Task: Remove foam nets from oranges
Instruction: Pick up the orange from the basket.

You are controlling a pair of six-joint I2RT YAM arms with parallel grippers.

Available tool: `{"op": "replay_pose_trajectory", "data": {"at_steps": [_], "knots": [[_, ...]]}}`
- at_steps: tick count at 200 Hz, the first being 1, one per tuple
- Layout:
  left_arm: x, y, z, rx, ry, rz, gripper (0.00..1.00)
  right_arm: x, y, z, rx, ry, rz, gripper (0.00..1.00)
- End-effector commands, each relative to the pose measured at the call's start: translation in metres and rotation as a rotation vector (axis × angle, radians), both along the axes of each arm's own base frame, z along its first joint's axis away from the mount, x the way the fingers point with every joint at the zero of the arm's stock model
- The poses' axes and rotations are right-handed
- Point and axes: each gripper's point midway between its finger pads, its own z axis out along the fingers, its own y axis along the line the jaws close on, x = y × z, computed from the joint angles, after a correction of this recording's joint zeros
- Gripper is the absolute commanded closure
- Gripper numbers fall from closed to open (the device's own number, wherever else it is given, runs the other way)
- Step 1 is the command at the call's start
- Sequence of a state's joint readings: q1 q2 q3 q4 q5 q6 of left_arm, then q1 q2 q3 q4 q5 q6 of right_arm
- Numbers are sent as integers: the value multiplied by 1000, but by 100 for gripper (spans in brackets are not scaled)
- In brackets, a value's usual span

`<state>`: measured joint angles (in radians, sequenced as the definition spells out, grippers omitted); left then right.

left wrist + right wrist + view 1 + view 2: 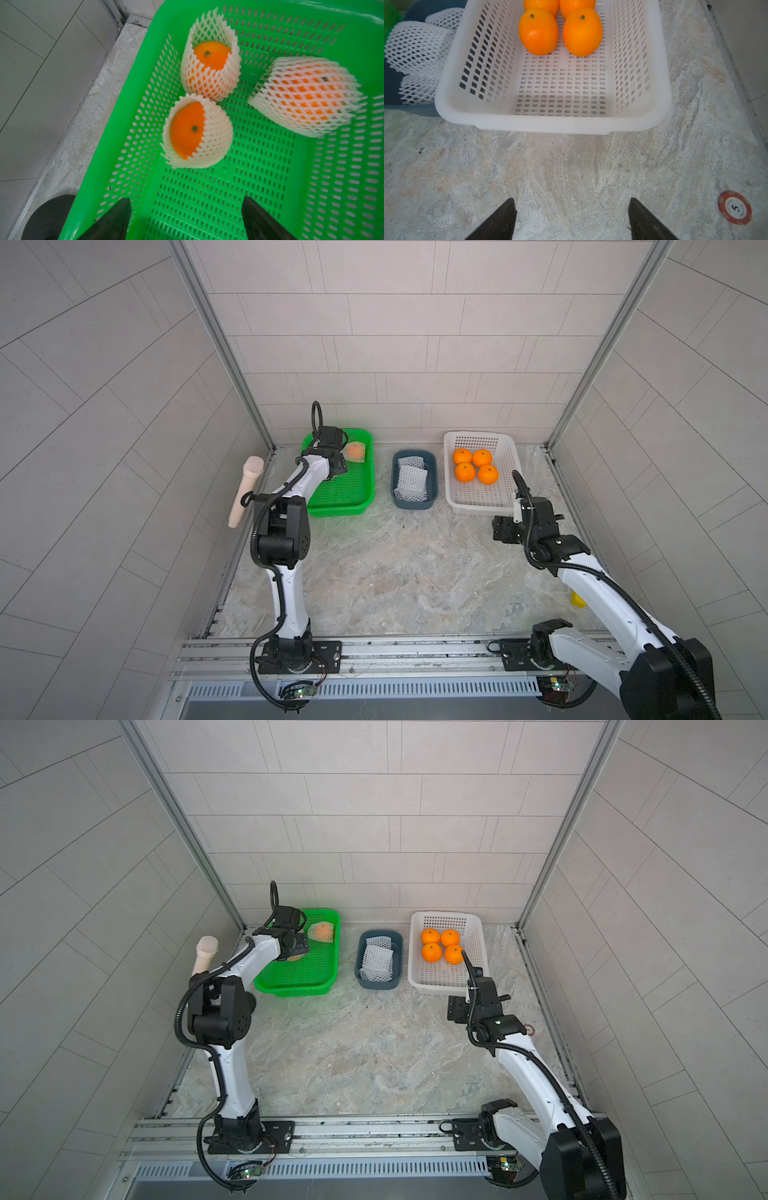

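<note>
L end effector (186, 199): 3 netted oranges (185, 128).

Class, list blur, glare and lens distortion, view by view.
Left wrist view: one netted orange is smeared, the half-bared oranges sharp. Right wrist view: crisp, small glare on a bare orange. Both top views: the wide lens bows the wall tile lines.

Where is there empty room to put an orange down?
The marble table is bare in front of the green basket, blue bin and white basket. The white basket's near half, before the four oranges, is bare too. Crowded: the bin, full of foam nets.
</note>
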<state>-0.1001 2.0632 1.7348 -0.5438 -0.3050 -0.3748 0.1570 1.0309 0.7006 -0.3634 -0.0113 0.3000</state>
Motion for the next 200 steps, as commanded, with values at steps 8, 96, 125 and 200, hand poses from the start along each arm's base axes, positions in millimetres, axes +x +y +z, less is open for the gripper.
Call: {"op": "replay_pose_trajectory", "data": {"at_steps": [8,96,125,200], "knots": [[4,6,-17,-17,22,2,5,1,-1,-3,-3,9,-10,14],[21,16,-49,-56,74,-38,0,4,-2,-9,-16,30,-16,13],[31,13,-56,-90,75,-79,0,4,-4,-11,-24,36,-21,13],[55,19,-62,-64,81,-103,0,7,-6,-17,-44,59,-31,13]]}}
